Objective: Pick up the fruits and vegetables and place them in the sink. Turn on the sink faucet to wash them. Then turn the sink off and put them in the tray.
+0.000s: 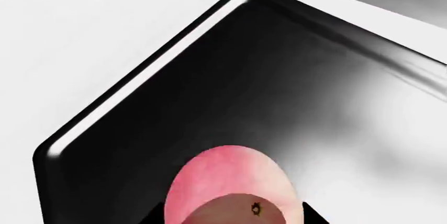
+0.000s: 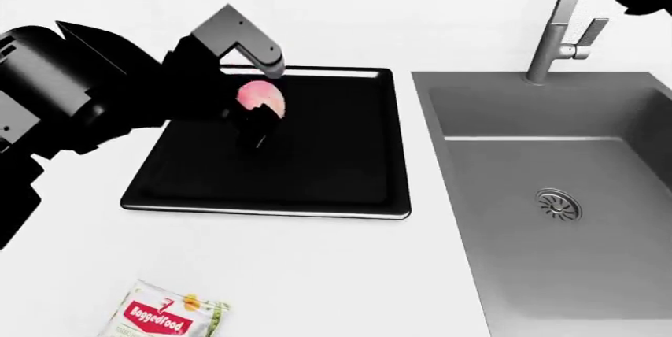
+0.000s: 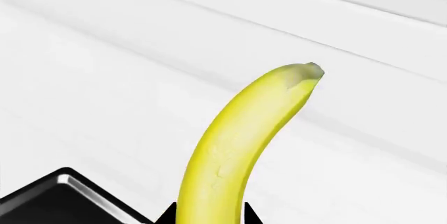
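Above tray [image 2: 315,172] far-left part, left gripper [image 2: 255,120] clamping peach [image 2: 260,98], rims clear

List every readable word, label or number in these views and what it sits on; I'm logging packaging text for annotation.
"BaggedFood": white lettering on the red label of the food bag, lying on the counter in the head view.
Mark above that word on the label: too small to read.
Rest of the bag's print: blurred, unreadable.
No other text in any view.

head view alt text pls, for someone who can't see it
The left claw holds a pink peach over a black tray on a white counter. To the right are an empty grey sink and steel faucet; a food bag lies in front.
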{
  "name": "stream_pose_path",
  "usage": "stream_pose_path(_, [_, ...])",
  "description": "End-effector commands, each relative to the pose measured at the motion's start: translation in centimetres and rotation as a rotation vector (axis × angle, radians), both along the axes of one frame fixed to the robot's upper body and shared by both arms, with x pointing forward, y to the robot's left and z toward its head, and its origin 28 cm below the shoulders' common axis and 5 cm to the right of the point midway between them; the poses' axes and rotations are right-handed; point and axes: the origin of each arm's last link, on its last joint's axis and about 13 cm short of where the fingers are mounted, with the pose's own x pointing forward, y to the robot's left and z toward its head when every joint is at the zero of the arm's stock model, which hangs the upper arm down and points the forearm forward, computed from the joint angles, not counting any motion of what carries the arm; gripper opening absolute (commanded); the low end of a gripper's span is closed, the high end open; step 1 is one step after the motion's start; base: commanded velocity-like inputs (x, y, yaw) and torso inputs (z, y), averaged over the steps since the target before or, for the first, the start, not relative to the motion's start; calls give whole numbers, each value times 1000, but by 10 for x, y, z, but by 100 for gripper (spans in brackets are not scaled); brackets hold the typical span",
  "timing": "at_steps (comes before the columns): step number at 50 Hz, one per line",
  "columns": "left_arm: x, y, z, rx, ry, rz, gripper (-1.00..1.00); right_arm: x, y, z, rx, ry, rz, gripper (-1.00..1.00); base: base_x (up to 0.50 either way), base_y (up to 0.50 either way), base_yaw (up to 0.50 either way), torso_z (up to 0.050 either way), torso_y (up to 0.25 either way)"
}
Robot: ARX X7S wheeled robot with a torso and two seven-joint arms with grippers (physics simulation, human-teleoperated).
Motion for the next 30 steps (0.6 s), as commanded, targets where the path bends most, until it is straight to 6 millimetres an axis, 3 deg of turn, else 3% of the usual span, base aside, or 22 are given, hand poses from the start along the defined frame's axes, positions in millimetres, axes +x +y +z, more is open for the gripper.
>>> stream_pose_path(1, [-1, 1, -4, 1, -9, 23, 100, -1, 1, 1, -4, -26, 1, -100, 0, 0, 0, 0, 0])
stream_pose_path(8, [4, 3, 4, -77, -131, 104, 100, -2, 3, 0, -23, -28, 4, -100, 0, 0, 0, 0, 0])
stream_pose_path(13, [6, 5, 34, -268, -332, 196, 100, 0, 7, -8, -41, -7, 18, -100, 0, 0, 0, 0, 0])
stream_pose_path(20, [-1, 25, 78, -483, -677, 335, 100, 15, 13, -38, -85, 133, 59, -100, 0, 0, 0, 0, 0])
stream_pose_path(30, [-19, 33, 71, -584, -847, 417, 100, 36, 14, -68, -107, 298, 74, -100, 0, 0, 0, 0, 0])
